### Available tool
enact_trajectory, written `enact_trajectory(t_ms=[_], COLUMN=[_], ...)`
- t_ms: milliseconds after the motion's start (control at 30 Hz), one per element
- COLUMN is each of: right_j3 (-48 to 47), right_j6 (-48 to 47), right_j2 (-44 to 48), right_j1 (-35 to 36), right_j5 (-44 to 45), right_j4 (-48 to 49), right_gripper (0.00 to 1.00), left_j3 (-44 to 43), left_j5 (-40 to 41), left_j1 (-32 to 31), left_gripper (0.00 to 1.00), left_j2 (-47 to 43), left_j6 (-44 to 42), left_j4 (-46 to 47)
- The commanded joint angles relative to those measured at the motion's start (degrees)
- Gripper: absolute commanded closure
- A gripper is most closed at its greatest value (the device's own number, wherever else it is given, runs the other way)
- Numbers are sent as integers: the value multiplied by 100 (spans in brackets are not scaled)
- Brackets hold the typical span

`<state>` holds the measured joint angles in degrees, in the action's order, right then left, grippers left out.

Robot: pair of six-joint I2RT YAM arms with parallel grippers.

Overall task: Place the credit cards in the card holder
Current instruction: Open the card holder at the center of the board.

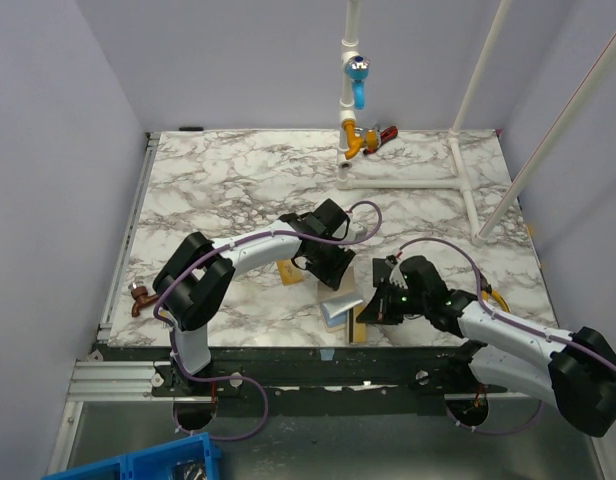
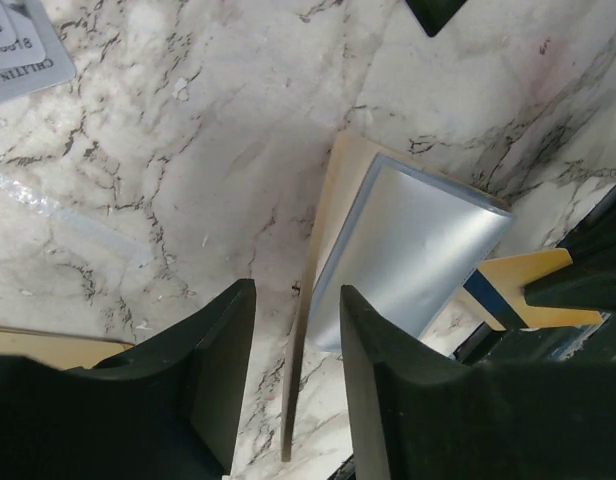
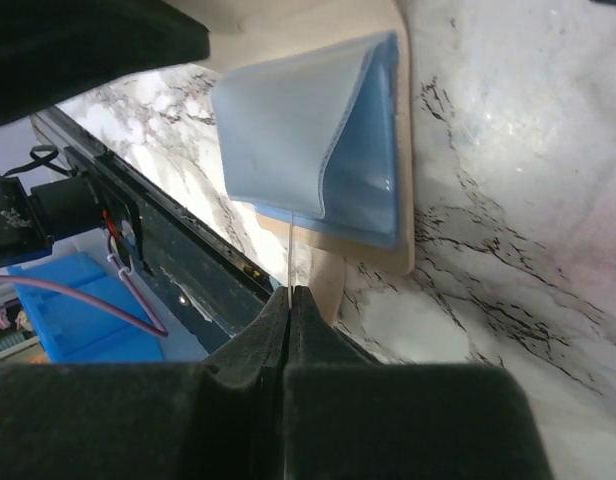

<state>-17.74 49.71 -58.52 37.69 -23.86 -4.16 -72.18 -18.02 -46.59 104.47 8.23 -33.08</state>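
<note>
The card holder [image 2: 408,240] lies open on the marble-veined counter [image 2: 168,150]. It is a beige, leathery rectangle with a glossy silvery-blue pocket bulging up from it in a wedge shape. The left gripper [image 2: 296,300] hangs just above the holder's long tan edge, its matte black fingers spread with nothing between them. At the holder's far corner, the right gripper [image 3: 290,295] is pressed together on the gold-orange card [image 2: 523,285]. This card is thin, stiff and dark-striped, and its tip is at the pocket's corner. A pale printed card [image 2: 18,50] lies flat, well apart from the holder.
</note>
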Motion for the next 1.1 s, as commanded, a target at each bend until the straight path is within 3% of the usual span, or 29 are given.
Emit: enact_trajectory(t_ms=[0,567,1067], right_j3=[-293,-795,-1209], right_j6=[-146,-329,-475], right_j2=[-150,-979,-1533], right_j1=[-14,-8,-8], right_j5=[20,-2,255], right_j4=[362,838,851], right_gripper=[99,99,99], left_j3=[127,153,42], left_j5=[-714,-2310,-2322], left_j1=[35,787,766], left_gripper=[53,55,56], left_j2=[-274,-374,-284], left_j6=[-58,-65,-286], left_j4=[135,209,12])
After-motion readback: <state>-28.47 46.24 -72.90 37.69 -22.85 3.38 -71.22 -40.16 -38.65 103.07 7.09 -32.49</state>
